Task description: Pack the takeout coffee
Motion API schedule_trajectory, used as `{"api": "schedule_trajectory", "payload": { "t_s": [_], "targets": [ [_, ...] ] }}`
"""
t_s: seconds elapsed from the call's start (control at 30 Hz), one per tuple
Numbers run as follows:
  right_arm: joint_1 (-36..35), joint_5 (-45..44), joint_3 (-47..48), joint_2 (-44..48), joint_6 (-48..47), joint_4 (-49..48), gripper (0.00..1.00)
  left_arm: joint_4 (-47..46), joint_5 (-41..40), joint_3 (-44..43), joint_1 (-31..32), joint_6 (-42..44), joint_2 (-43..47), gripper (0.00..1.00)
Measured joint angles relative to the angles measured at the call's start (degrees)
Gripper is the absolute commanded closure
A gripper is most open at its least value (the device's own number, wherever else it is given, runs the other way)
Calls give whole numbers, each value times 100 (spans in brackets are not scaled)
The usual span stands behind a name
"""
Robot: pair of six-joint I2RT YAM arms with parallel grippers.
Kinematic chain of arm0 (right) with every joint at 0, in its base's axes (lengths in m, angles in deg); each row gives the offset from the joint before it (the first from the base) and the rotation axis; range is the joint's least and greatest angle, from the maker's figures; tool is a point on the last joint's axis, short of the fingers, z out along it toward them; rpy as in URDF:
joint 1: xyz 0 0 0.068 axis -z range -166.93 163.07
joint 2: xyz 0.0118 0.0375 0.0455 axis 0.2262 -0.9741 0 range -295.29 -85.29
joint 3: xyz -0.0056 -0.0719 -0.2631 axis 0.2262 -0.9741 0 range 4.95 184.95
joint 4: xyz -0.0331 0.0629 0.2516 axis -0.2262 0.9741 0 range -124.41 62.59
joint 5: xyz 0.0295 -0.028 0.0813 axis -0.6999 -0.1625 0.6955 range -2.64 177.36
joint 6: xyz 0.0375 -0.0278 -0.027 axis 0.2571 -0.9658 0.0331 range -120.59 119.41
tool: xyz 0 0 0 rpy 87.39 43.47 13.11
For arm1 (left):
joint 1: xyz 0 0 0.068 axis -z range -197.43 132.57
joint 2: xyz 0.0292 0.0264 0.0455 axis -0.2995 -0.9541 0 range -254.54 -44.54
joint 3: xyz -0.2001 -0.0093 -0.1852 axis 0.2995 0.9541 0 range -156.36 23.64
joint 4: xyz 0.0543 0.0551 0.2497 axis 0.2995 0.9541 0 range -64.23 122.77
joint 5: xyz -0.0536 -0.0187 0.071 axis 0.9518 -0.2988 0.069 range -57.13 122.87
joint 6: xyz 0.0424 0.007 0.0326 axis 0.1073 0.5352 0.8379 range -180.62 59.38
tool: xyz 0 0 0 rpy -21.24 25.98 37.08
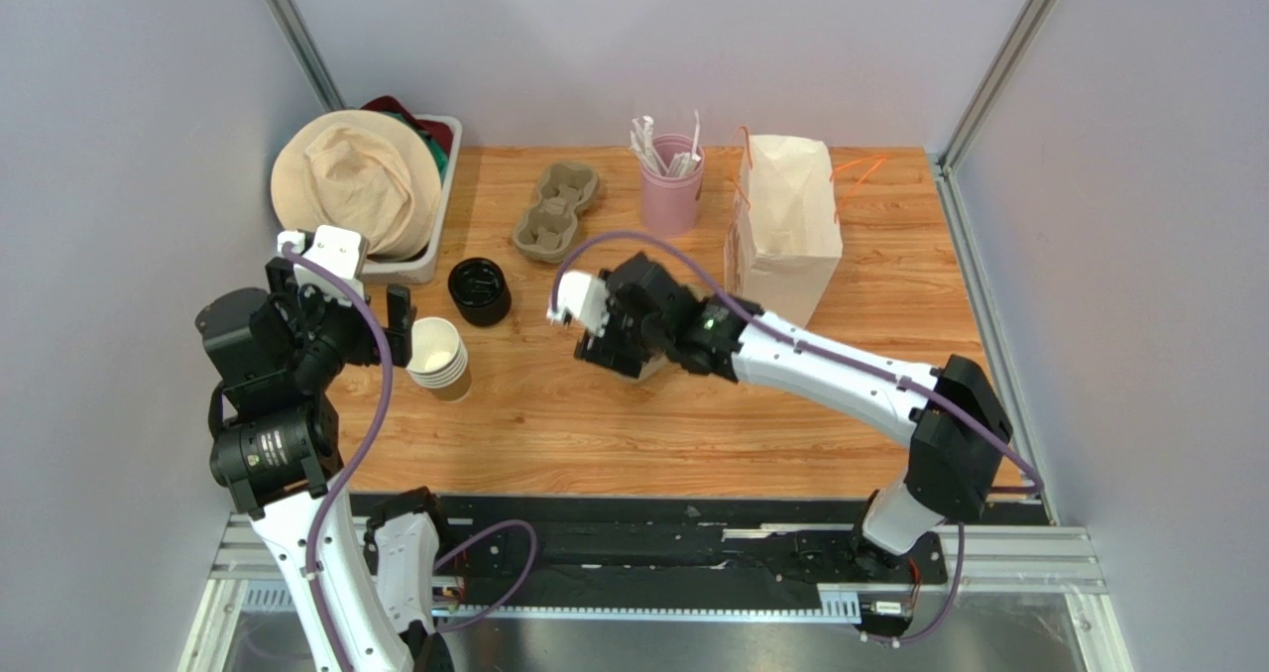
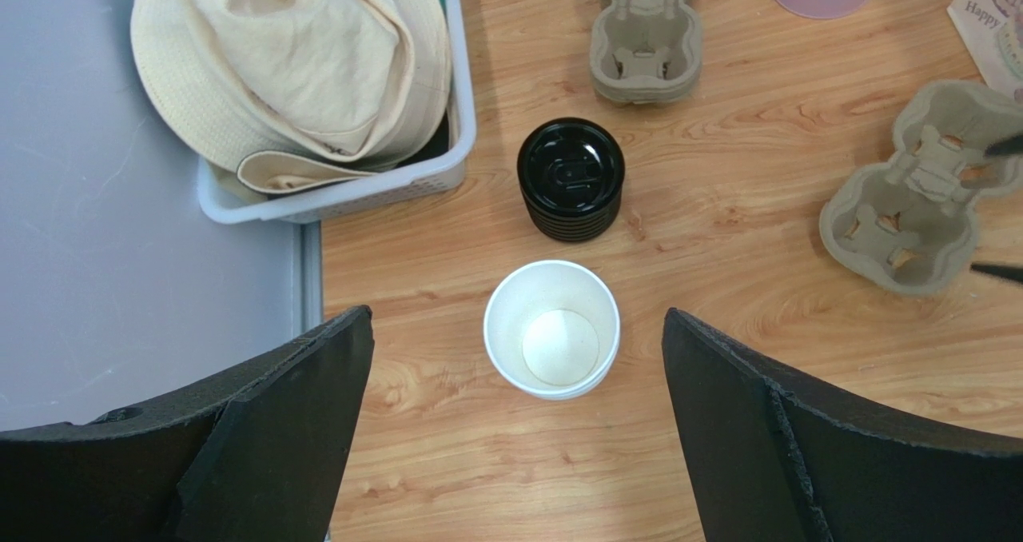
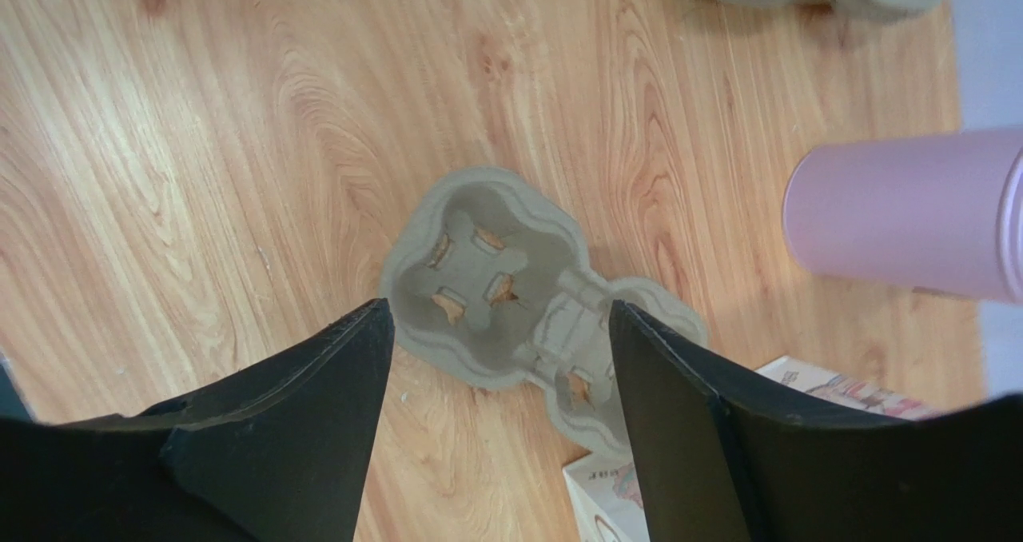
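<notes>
No single brown paper cup shows in any view; the takeout coffee is hidden or out of view. A nested stack of paper cups (image 1: 438,357), white inside, stands at the table's left and also shows in the left wrist view (image 2: 552,344). My left gripper (image 1: 393,318) hangs open and empty above and just left of it (image 2: 516,446). A stack of black round lids (image 1: 478,290) sits behind the cups (image 2: 572,176). My right gripper (image 1: 618,345) is open and empty (image 3: 498,446) above a single grey pulp cup carrier (image 3: 516,284) lying flat mid-table (image 2: 919,188).
A white basket (image 1: 432,256) with a beige hat (image 1: 358,185) stands back left. A stack of pulp carriers (image 1: 556,207), a pink cup of white sticks (image 1: 670,182) and an upright paper bag (image 1: 784,226) line the back. The bag's edge (image 3: 829,398) lies close to my right fingers.
</notes>
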Motion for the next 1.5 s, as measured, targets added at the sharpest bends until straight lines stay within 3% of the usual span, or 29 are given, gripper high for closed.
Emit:
{"api": "schedule_trajectory", "payload": {
  "t_s": [0.17,0.27,0.63,1.07,1.5],
  "targets": [
    [1209,723,1344,-507,634,525,30,0,37,46,0,0,0,1],
    [1578,813,1593,-859,841,647,29,4,48,72,0,0,0,1],
    [1399,966,1565,-1886,1261,1742,28,4,87,131,0,0,0,1],
    [1932,918,1547,-2140,1731,1788,29,2,175,151,0,0,-4,1],
    [1908,1274,1471,-2267,1840,1744,30,2,219,151,0,0,-4,1]
  ]
}}
